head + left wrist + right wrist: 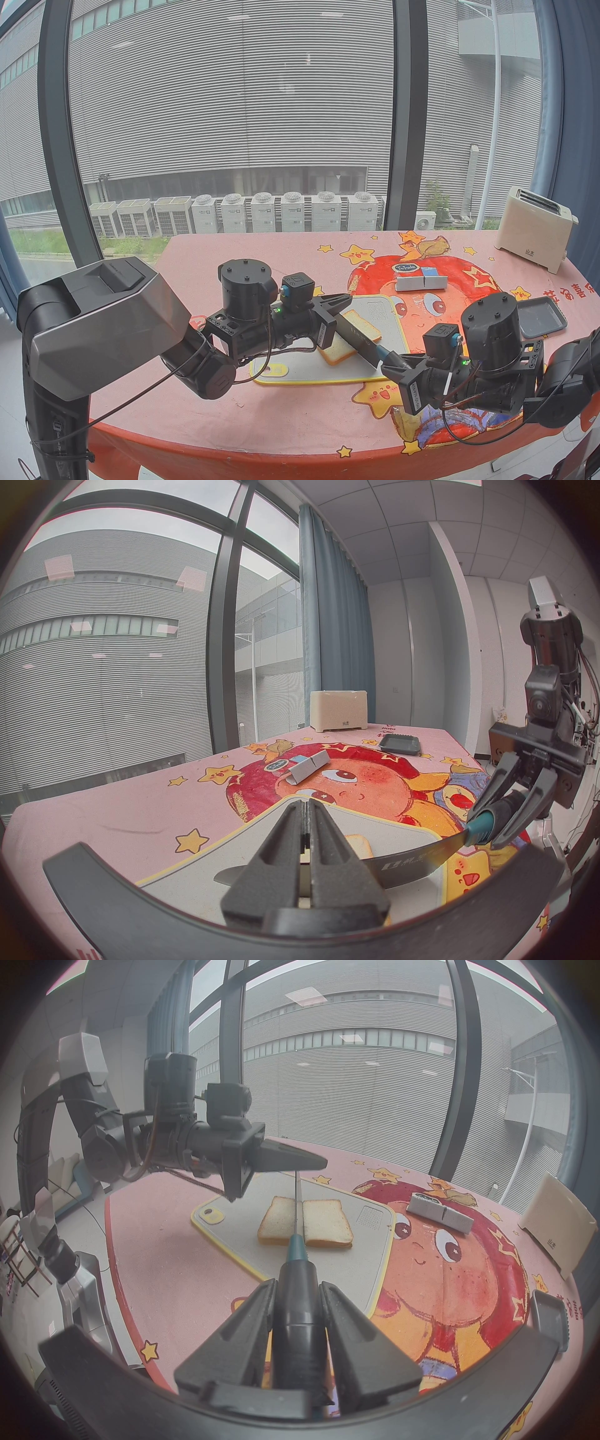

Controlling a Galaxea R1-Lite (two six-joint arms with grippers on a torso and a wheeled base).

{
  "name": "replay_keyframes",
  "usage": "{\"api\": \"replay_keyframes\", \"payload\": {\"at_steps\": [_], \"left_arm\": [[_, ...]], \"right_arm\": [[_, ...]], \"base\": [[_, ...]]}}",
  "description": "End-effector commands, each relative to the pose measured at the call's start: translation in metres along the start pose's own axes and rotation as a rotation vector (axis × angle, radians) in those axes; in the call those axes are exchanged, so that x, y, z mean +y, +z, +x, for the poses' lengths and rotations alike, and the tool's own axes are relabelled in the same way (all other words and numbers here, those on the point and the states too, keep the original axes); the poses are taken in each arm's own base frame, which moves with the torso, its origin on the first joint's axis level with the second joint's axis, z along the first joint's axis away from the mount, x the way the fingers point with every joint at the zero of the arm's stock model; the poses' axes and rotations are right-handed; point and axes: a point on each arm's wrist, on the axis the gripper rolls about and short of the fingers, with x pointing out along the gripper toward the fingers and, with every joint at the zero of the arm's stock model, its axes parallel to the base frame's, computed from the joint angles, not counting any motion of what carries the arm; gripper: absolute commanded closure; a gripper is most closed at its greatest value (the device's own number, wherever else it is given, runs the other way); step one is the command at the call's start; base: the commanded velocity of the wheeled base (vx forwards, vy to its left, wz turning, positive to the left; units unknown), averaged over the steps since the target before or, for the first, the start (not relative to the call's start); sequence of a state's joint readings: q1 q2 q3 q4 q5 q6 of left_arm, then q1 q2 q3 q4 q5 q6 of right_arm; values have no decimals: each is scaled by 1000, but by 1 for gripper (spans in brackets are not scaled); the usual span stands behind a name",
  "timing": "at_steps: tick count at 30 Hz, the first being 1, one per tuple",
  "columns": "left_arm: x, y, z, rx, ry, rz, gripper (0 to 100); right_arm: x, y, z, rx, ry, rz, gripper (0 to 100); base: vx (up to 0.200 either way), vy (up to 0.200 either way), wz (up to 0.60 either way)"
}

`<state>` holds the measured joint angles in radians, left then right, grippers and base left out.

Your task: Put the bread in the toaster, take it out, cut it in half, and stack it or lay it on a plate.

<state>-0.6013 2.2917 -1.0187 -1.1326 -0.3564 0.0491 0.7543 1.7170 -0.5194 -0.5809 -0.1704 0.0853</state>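
Since the cut should fall through the middle of the slice, the right gripper (298, 1288) grips the knife (297, 1254) tightly by its dark handle, and the blade runs straight out across the centre of the bread (322, 1222). Whether the edge has bitten in or only rests on the crumb cannot be told, as the blade hides that line.

In the head view the bread (365, 326) lies flat at the middle of the frame on the pale cutting board (390, 319), with the knife (357, 339) slanting over it from the right gripper (390, 369) at lower right. The board probably serves to spare the printed table cover from the blade.

The left gripper (342, 302) reaches in from centre left. Its fingers are pressed together on nothing, and the tip sits just beside the bread's upper-left corner. In the right wrist view the left gripper (315, 1163) looks raised above the slice rather than on it. My guess is that it waits there to steady the bread.

The dark plate (540, 317) at the right of the frame holds nothing. It lies near the board, likely for a short carry of the halves. The toaster (534, 228) stands at upper right, with no bread showing above its slots. A grey block (422, 281) lies just above the board.
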Motion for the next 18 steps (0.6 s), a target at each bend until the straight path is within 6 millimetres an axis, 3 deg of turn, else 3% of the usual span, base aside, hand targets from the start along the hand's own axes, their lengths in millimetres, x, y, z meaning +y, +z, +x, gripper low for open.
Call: {"api": "replay_keyframes", "payload": {"at_steps": [1,6,18], "left_arm": [[1,-13,3,27,2,-10,100],[1,-25,5,55,15,-17,100],[4,-15,5,32,20,-9,100]], "right_arm": [[0,5,-2,-23,4,6,100],[1,11,-4,-48,6,29,100],[0,0,2,12,-1,20,100]], "base": [[0,0,0],[0,0,0],[0,0,0]]}}
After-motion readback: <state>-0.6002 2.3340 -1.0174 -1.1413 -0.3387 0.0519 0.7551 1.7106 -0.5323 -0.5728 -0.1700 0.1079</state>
